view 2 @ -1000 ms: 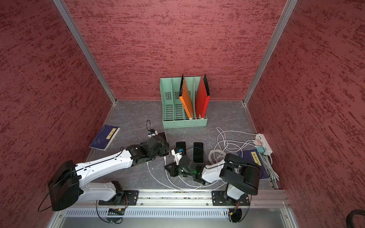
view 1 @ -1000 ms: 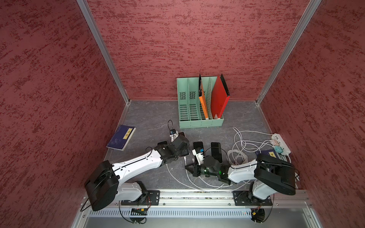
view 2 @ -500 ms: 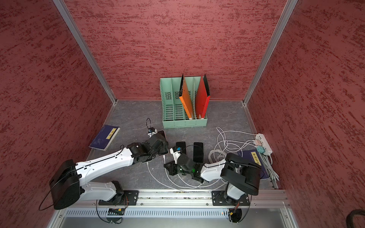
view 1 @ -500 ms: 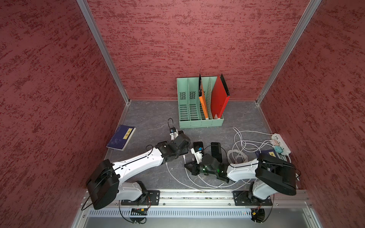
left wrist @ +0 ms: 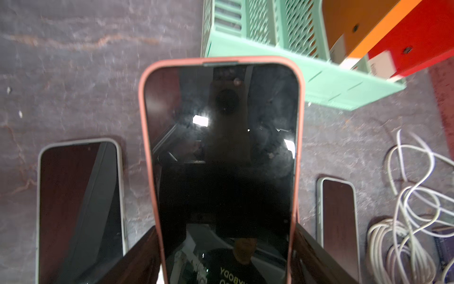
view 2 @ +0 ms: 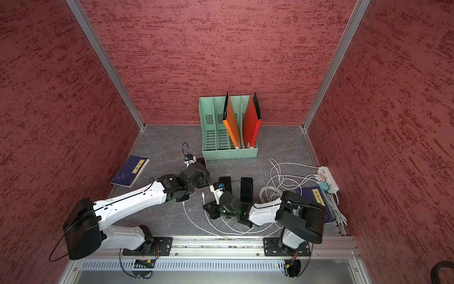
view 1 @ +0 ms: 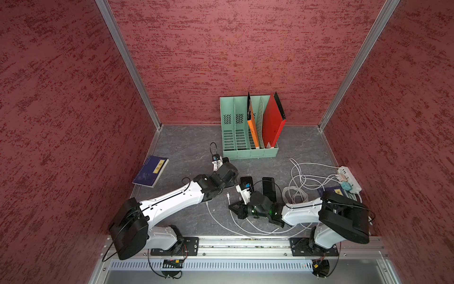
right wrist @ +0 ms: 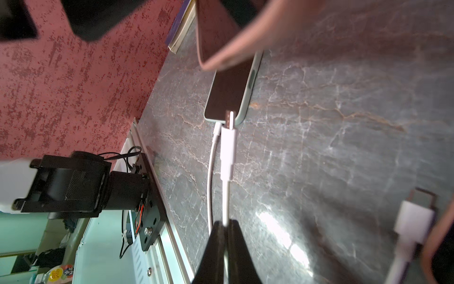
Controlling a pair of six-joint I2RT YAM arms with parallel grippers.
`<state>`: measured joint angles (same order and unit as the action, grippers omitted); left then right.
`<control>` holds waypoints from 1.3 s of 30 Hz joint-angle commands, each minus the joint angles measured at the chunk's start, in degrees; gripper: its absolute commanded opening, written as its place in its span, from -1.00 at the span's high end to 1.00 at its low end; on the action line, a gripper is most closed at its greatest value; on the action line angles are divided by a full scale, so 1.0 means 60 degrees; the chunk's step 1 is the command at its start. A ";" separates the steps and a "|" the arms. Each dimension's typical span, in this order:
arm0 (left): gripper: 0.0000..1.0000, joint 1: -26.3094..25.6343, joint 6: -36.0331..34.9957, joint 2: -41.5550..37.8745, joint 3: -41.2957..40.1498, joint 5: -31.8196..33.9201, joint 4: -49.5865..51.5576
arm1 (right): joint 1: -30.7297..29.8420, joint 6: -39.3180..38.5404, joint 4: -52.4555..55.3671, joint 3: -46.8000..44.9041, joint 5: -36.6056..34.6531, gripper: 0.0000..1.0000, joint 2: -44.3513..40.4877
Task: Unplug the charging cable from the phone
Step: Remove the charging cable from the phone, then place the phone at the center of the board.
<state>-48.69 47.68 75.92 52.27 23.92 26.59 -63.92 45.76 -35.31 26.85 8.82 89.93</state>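
The pink-cased phone (left wrist: 221, 147) is raised off the table (left wrist: 73, 61). Its long axis runs straight out from the left gripper (left wrist: 224, 227), whose jaws clamp its two long edges. The charging cable (right wrist: 226, 196) is pinched in the closed right gripper (right wrist: 225, 222). Its plug (right wrist: 229, 137) shows a bare tip, in line with those jaws, aimed toward the phone but apart from it. The plug appears already out of the phone, and the right arm is the nearer one to it.

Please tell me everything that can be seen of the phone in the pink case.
The phone in the pink case has a black glossy screen, switched off, showing reflections. The case looks matte and rubbery, with rounded corners. The left tool clamps both long edges near one end, holding it screen up, seemingly lifted above the grey table.
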 commanded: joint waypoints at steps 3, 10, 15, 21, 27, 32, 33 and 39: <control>1.00 0.0055 -0.0422 0.0040 0.0352 0.0612 -0.0520 | -0.0063 -0.0159 0.0185 0.0087 0.0138 1.00 0.0087; 1.00 0.0047 -0.0484 0.0027 0.0091 0.0438 -0.0138 | -0.0066 -0.0023 0.0507 0.0108 -0.0205 0.68 -0.0018; 1.00 0.0072 -0.0376 0.0057 -0.0466 0.0171 0.0035 | -0.0055 0.0102 0.0646 -0.0009 -0.0569 -0.05 -0.0146; 1.00 0.0179 -0.0509 0.0434 -0.0650 -0.0175 0.0470 | 0.0017 0.0338 0.1416 -0.0382 -0.1483 -0.40 -0.1177; 1.00 0.0217 -0.1073 0.1536 -0.0287 -0.0694 0.0999 | 0.0105 0.0684 0.3651 -0.0298 -0.2700 -0.59 -0.2953; 1.00 0.0205 -0.1183 0.2556 0.0235 -0.0701 0.1470 | 0.0201 0.0782 0.5306 0.0101 -0.3368 -0.66 -0.4381; 1.00 0.0197 -0.1180 0.2702 0.0300 -0.0749 0.1475 | 0.0208 0.0784 0.5496 0.0154 -0.3448 -0.67 -0.4601; 1.00 0.0175 -0.1084 0.3502 0.0751 -0.0969 0.1808 | 0.0338 0.0907 0.6343 0.0338 -0.3641 -0.73 -0.5556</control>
<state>-47.66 41.50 96.05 54.35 17.96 36.32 -62.48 50.59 -2.11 27.31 -10.39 57.76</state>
